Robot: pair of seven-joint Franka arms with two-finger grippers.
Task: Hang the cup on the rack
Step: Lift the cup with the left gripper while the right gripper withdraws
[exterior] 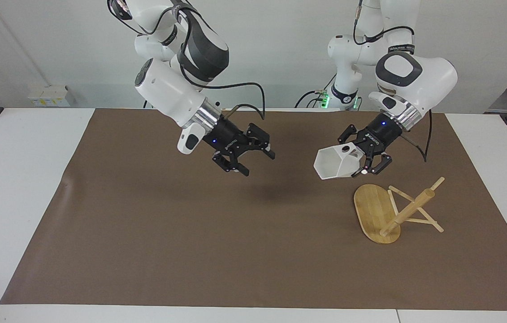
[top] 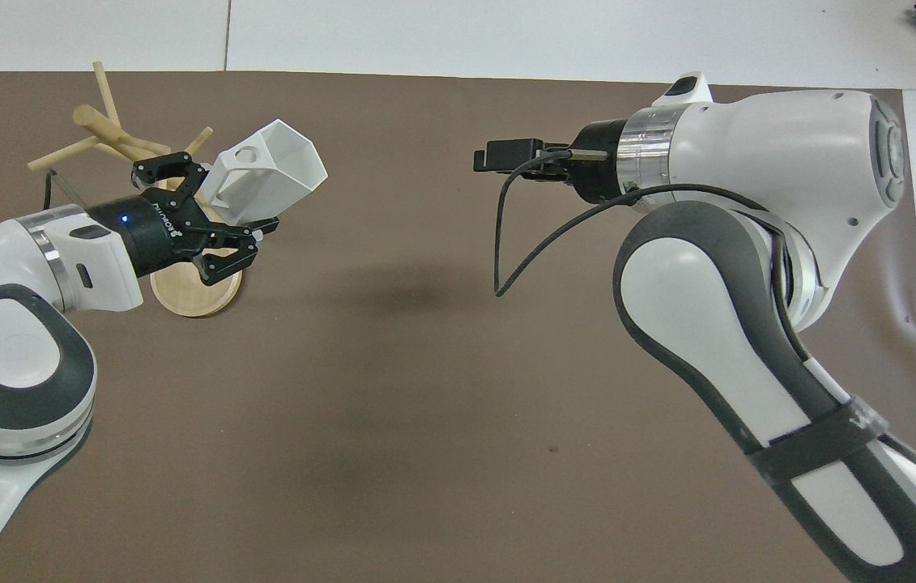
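Observation:
The white faceted cup [exterior: 334,163] hangs in the air in my left gripper [exterior: 366,162], which is shut on its handle end. The cup's open mouth points toward the right arm's end of the table. It is over the brown mat just beside the bamboo rack [exterior: 376,211], on the side toward the table's middle, and does not touch it. The rack stands on its oval base with its post [exterior: 408,211] and thin pegs free. In the overhead view the cup [top: 271,170] and left gripper [top: 219,227] cover part of the rack [top: 113,138]. My right gripper [exterior: 257,162] is open and empty over the mat's middle.
A brown mat [exterior: 145,224] covers most of the white table [exterior: 11,179]. The right arm's black cable [top: 506,243] hangs in a loop below its wrist. Nothing else stands on the mat.

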